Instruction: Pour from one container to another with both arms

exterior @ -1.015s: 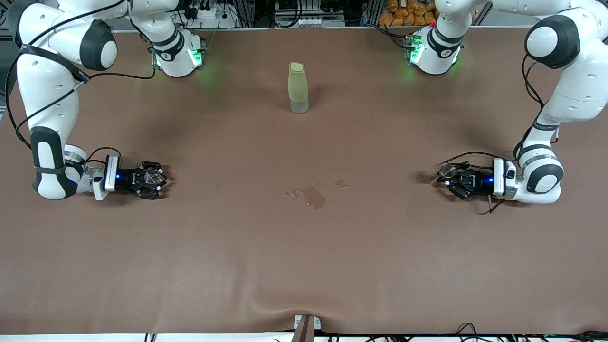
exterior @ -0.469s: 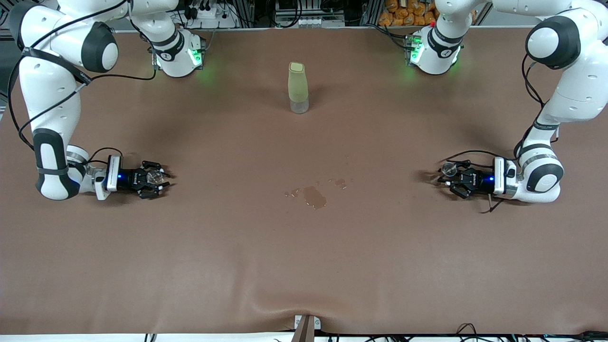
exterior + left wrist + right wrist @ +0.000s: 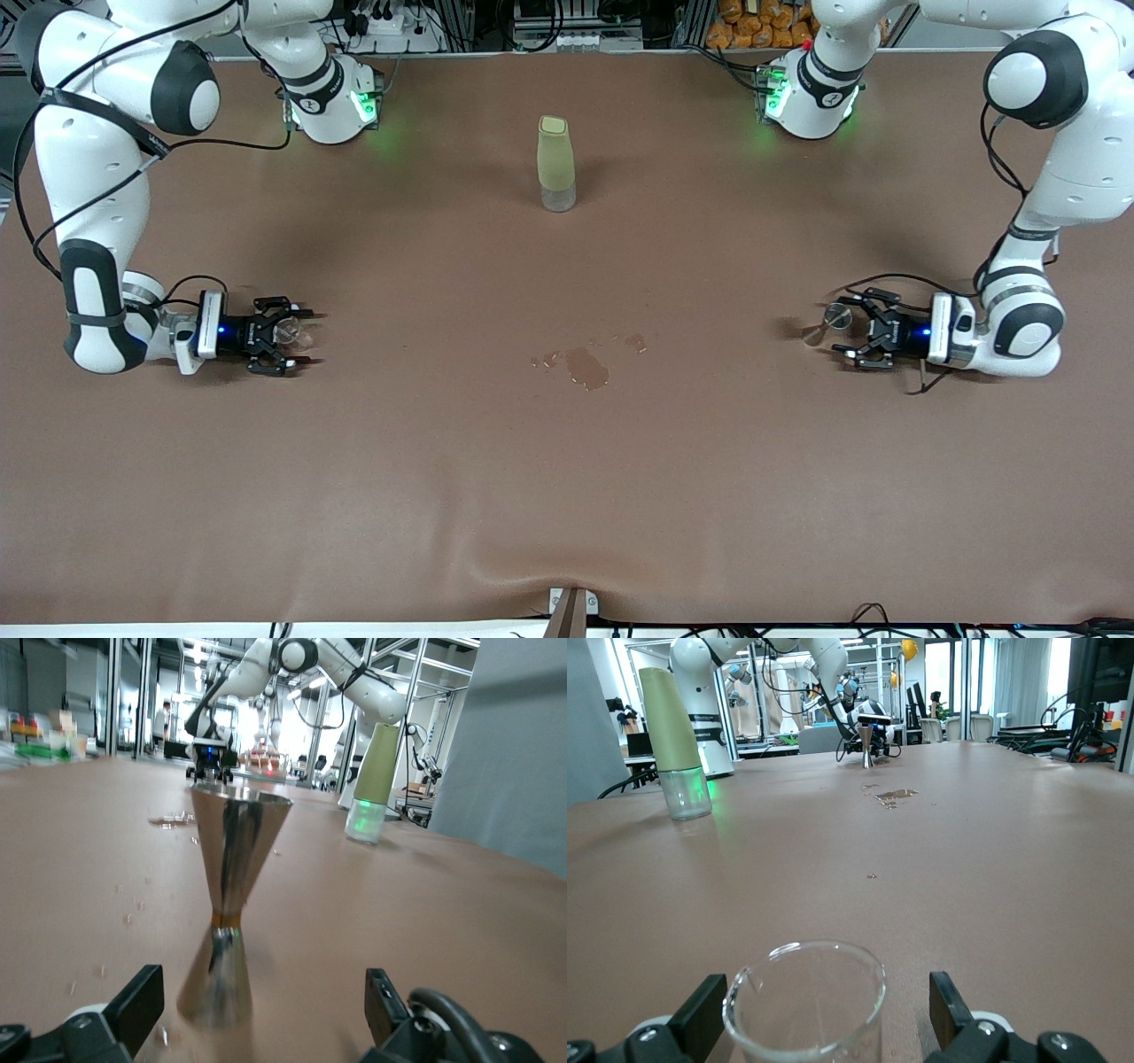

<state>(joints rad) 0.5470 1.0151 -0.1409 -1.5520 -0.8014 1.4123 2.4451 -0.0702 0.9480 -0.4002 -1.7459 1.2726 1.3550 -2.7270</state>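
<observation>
Jigger (image 3: 232, 904) and glass beaker (image 3: 804, 1001) stand upright on my tabletop (image 3: 567, 478), well apart at either arm's end, each between spread fingers: left tool (image 3: 852, 335) and right tool (image 3: 292, 338) released, so I judge pouring finished; spill (image 3: 585, 365) lies between.

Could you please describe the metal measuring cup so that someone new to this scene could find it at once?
On the brown table, look toward the left arm's end, where the left pincer lies low with its jaws open. The metal jigger stands upright between them: a shiny hourglass of two cones, unlike the clear glass cup or the tall green-sleeved bottle.
</observation>
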